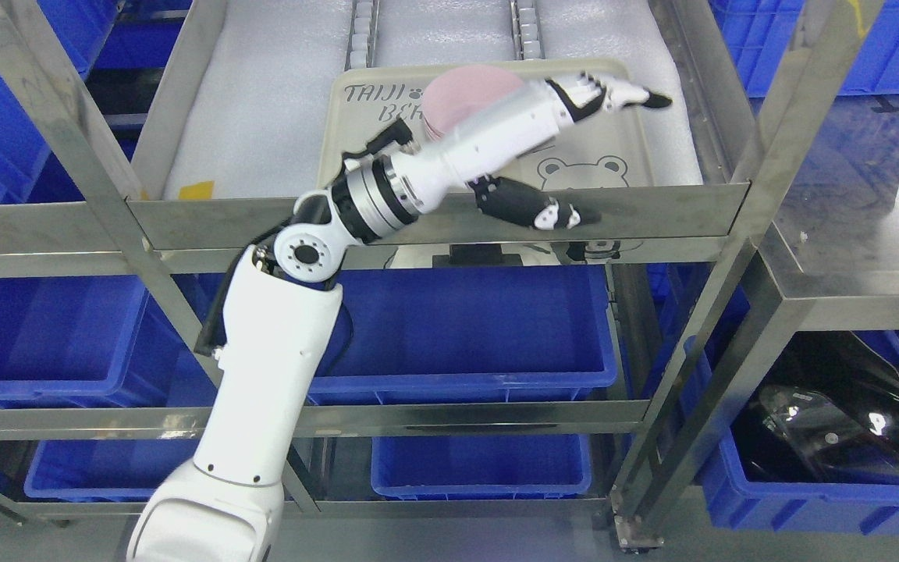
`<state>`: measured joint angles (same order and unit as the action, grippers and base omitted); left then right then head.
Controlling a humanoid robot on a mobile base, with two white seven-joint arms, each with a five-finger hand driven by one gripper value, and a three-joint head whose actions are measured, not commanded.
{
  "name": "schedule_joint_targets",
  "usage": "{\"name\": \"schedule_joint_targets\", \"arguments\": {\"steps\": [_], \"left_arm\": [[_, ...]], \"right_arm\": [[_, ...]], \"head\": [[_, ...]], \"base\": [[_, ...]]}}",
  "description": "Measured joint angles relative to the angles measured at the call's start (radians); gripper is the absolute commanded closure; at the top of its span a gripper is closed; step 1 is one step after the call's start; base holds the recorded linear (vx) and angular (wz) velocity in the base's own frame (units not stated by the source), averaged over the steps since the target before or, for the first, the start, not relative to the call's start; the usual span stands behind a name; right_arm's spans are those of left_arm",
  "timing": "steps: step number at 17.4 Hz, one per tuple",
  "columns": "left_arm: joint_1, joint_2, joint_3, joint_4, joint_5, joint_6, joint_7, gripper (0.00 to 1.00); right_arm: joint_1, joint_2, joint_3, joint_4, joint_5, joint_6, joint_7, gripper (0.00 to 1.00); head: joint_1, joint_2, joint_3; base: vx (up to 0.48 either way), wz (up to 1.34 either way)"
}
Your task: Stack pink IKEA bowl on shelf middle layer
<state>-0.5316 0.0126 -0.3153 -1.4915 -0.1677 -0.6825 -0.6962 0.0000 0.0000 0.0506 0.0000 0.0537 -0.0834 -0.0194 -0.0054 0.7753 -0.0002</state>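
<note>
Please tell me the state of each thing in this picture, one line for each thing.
Left hand: fingers stretched out, holding nothing, over the tray.
Pink bowl: upright on the tray, partly hidden behind the arm.
Tray: flat on the shelf.
Blue bin: on the layer below, contents not visible.

A stainless steel shelf rack carries white foam padding on its upper layer; a beige bear-printed tray lies on the padding's right part. Blue plastic bins fill the layers below.
</note>
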Motion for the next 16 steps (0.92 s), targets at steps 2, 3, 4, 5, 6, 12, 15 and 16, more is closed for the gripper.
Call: {"name": "schedule_joint_targets", "arguments": {"steps": [2, 3, 4, 5, 6, 12, 15, 16], "left_arm": [[0.081, -0.002, -0.044, -0.001, -0.002, -0.055, 0.005, 0.16], [0.125, -0.003, -0.063, -0.001, -0.005, -0.071, 0.006, 0.14], [0.170, -0.004, -0.079, -0.002, -0.007, -0.078, 0.006, 0.12], [0.210, -0.004, -0.091, -0.001, -0.008, -0.088, 0.007, 0.08], [0.265, -0.005, -0.101, 0.000, -0.010, -0.092, 0.008, 0.06], [0.515, -0.008, -0.069, 0.059, 0.003, -0.102, 0.083, 0.00], [0.590, -0.010, -0.028, 0.121, 0.062, -0.103, 0.289, 0.00], [0.606, -0.010, -0.015, 0.140, 0.080, -0.103, 0.361, 0.00]], "right_arm": [[0.000, 0.000, 0.000, 0.000, 0.000, 0.000, 0.000, 0.00], [0.000, 0.000, 0.000, 0.000, 0.000, 0.000, 0.000, 0.00], [0.000, 0.000, 0.000, 0.000, 0.000, 0.000, -0.001, 0.00], [0.000, 0.000, 0.000, 0.000, 0.000, 0.000, -0.004, 0.00], [0.000, 0.000, 0.000, 0.000, 0.000, 0.000, -0.006, 0.00], [0.000, 0.000, 0.000, 0.000, 0.000, 0.000, -0.007, 0.00], [0.000, 0.000, 0.000, 0.000, 0.000, 0.000, -0.007, 0.00], [0.000, 0.000, 0.000, 0.000, 0.000, 0.000, -0.007, 0.00]], "head": [[0.0000, 0.000, 0.000], [0.0000, 0.000, 0.000], [0.0000, 0.000, 0.000], [0.0000, 0.000, 0.000], [0.0000, 0.000, 0.000], [0.0000, 0.000, 0.000], [0.0000, 0.000, 0.000], [0.0000, 0.000, 0.000]], "base": [[0.000, 0.00], [0.000, 0.00], [0.000, 0.00], [0.000, 0.00], [0.000, 0.00], [0.000, 0.00], [0.000, 0.00], [0.000, 0.00]]}}
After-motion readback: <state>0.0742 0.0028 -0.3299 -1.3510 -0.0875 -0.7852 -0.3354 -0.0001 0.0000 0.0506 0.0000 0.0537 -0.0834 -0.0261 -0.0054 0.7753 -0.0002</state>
